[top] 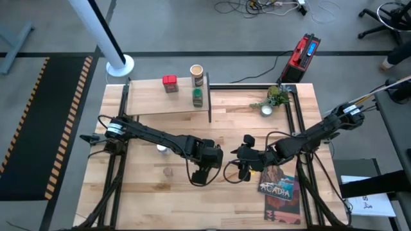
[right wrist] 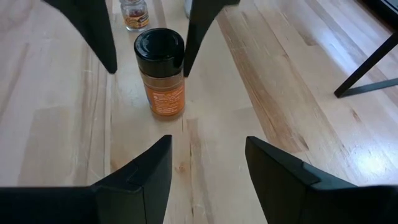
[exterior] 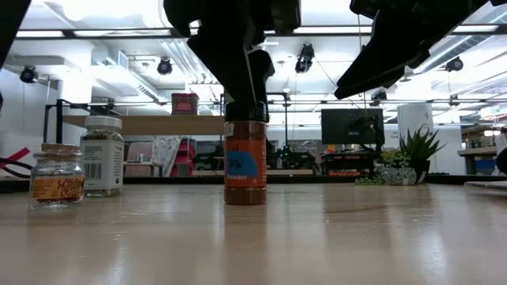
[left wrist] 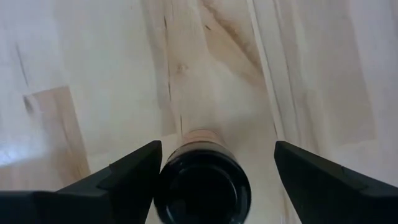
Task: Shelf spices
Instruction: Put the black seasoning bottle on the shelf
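The left arm reaches from the table's left edge to its middle, and the left gripper (top: 200, 174) hangs straight over the dark-capped brown jar (exterior: 245, 162), its 2 fingers (left wrist: 127, 177) spread to either side of the cap. One finger looks to be touching the cap's edge, though the wrist view is too close to be sure. The jar stands upright on the tabletop (top: 148, 192), filled with orange-brown powder. The right arm comes in from the right edge, and the right gripper (top: 244, 165) sits just beside the left one with its fingers spread, holding nothing.

On the shelf (top: 151, 97) stand the red square tin (top: 169, 83) and the tan cylindrical canister (top: 196, 74); the green-lidded jar (top: 198, 97) stands near its right end. The white-capped clear jar (exterior: 57, 175), holding greenish dried herbs, stands on the tabletop beneath the left arm.
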Controlling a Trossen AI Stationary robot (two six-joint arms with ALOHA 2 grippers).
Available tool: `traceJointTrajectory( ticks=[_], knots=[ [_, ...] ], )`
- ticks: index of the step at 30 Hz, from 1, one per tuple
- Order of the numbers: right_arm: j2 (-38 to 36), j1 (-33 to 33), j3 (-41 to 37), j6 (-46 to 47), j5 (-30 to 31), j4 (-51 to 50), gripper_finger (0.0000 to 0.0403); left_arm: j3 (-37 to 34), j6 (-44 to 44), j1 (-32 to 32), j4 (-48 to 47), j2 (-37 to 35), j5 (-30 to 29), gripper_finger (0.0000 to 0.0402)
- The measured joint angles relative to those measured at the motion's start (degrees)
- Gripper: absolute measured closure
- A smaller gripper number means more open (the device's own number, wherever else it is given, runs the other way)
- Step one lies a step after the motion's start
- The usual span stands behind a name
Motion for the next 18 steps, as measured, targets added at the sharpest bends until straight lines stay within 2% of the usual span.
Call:
traceJointTrajectory(
  ticks=[12,18],
  knots=[
    [0.00,-0.02,-0.22,0.14,0.01,-0.04,0.0222,-0.02,-0.44,0.00,-0.04,4.35,0.13,0.0103],
    [0.00,0.00,-0.39,0.33,0.01,-0.04,0.0222,-0.02,0.30,0.00,-0.05,5.55,0.11,0.0133]
  ],
)
